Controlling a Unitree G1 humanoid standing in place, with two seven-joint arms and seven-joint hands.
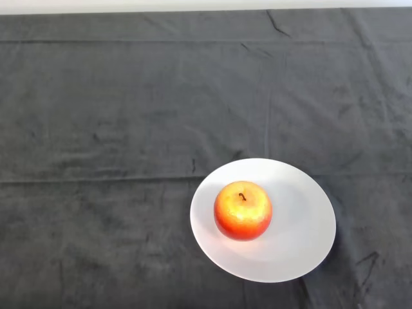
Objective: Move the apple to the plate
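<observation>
Already the apple [243, 210] is seen resting on the plate [302, 248], upright with its stem pointing up, set left of the plate's middle but well inside the rim. The plate lies on the dark cloth [116, 129] that covers the bench, toward the lower right of the head view. By the look of things, the placing is judged to be done, so little is left of the step beyond leaving the fruit undisturbed. If any further move is to be made, it would best be kept clear of the plate, since a round apple on a smooth, shallow dish could be set rolling by a light knock or by a tug on the cloth. No part of the arm or hand is shown, so its pose cannot be described, and whether the hand is open or closed cannot be told.
</observation>
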